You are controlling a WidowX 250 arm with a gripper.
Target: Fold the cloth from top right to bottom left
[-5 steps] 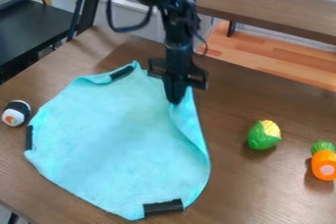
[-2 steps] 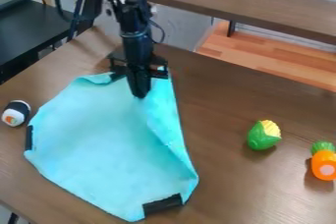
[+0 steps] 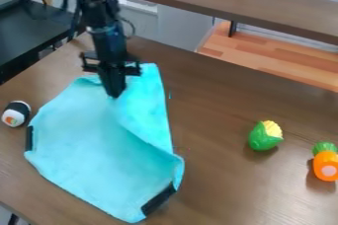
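We see the brown table point(image 3: 224, 184) spreading under everything, with a long brown plank point(image 3: 231, 3) behind it and a dark table point(image 3: 33, 34) at the upper left. On the left half of the brown table lies the cloth point(image 3: 86, 140), turquoise and soft. Most of it is spread flat, but its right side is doubled over into a brighter flap, with a loose slanting ridge running down to the right edge, where the fabric bulges a little. We make out one black strip point(image 3: 29, 138) on its left edge and another point(image 3: 158, 200) at its lower right, set at a slant near the bottom corner.

The black arm comes in from the upper left and hangs over the cloth's upper part, leaning slightly, with the gripper point(image 3: 114, 94) pointing down. Its fingers are drawn close together, pinching the cloth near its upper edge.

To the right of the cloth, well apart from it, we find the toy corn point(image 3: 265, 136) and, near the right edge, the toy carrot point(image 3: 325, 162). The toy sushi roll point(image 3: 15, 114) sits just beside the cloth's left side.
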